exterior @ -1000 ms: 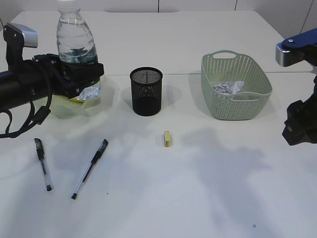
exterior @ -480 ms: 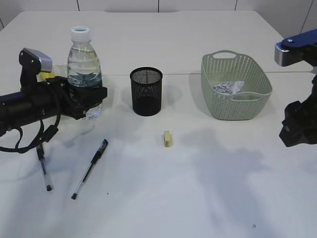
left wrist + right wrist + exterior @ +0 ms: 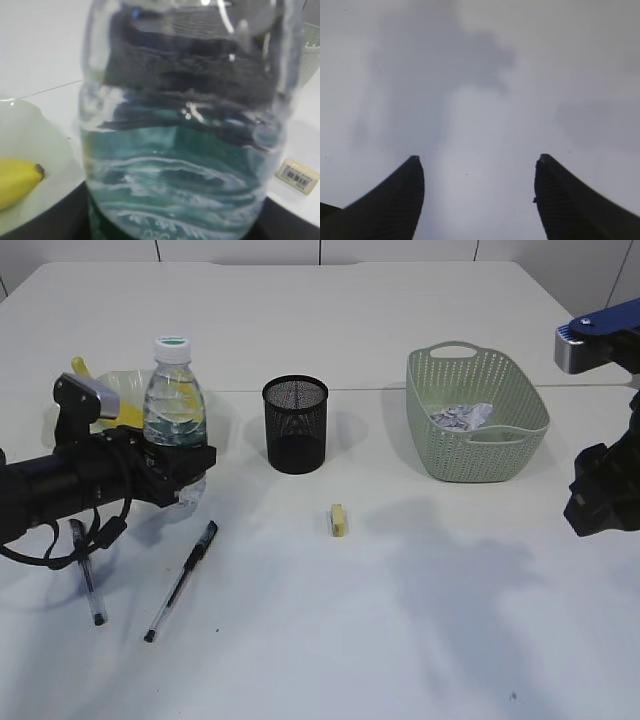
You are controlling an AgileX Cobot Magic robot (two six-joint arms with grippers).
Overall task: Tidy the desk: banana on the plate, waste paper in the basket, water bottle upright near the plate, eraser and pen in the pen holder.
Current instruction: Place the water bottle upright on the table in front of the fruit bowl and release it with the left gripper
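Note:
My left gripper (image 3: pixel 178 468) is shut on the clear water bottle (image 3: pixel 174 405), which is upright with its white cap on top. The bottle is low, just right of the pale plate (image 3: pixel 108 386) holding the banana (image 3: pixel 124 412); I cannot tell if its base touches the table. The bottle (image 3: pixel 185 125) fills the left wrist view, with the banana (image 3: pixel 17 180) at the lower left. A yellow eraser (image 3: pixel 339 519) lies mid-table. Two pens (image 3: pixel 86 570) (image 3: pixel 182 580) lie front left. The black mesh pen holder (image 3: pixel 295 425) stands behind. Waste paper (image 3: pixel 462 417) sits in the green basket (image 3: pixel 520 430). My right gripper (image 3: pixel 478 165) hangs open above bare table.
The right arm (image 3: pixel 600 495) hovers at the table's right edge, beside the basket. The left arm's cable loops down close to the left pen. White table surface stretches across the front centre and right.
The left arm has brought the bottle down and to the right, off the plate's top, uncovering the plate and banana. The right arm has stayed put.

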